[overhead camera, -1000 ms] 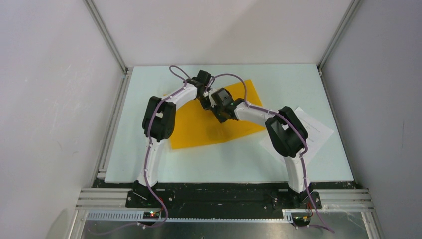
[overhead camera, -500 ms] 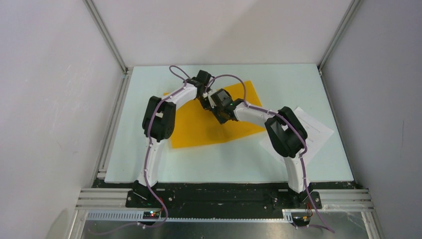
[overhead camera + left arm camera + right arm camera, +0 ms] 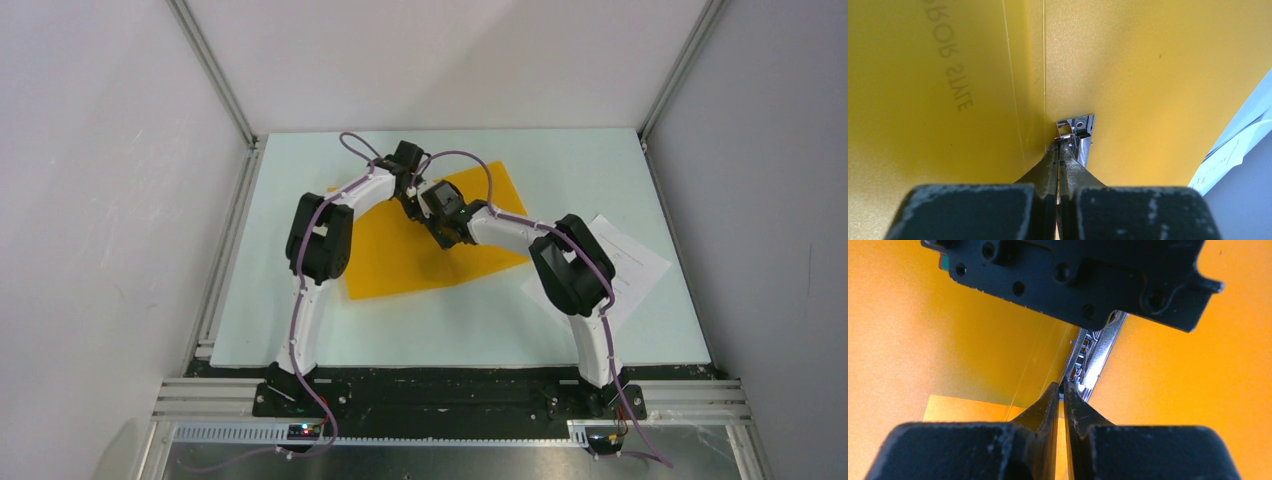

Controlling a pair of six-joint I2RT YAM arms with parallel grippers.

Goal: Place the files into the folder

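on the pale table (image 3: 330, 330), mid-left, the folder (image 3: 400, 262) lies opened flat, an orange-yellow sheet skewed a bit, its far right corner pointing toward the back. both arms reach in over its middle and meet there, very close together. the files (image 3: 642, 262) are well apart from that spot, a loose white stack with small print on the right side of the table, partly hidden under the right arm's elbow, none of them in the folder.

left gripper (image 3: 1060, 145): fingers pressed fully together, tips down at the fold line, right against a small shiny metal clip (image 3: 1079, 131) fixed at the crease. whether the tips pinch a bit of that clip or just touch it, cannot tell. faint mirrored lettering (image 3: 950, 70) shows through the folder on the left of the wrist view, and a sliver of white paper shows at the right edge.

right gripper (image 3: 1062, 386): fingers only barely parted, a thin slit with orange showing through it, nothing seen between them. its tips sit at the near end of the same metal strip (seen lengthwise from this side), and the black body of the left gripper fills the top of the right wrist view, just beyond the tips.

folder surface around both grippers looks flat, with a lighter yellow panel to the left of the crease.
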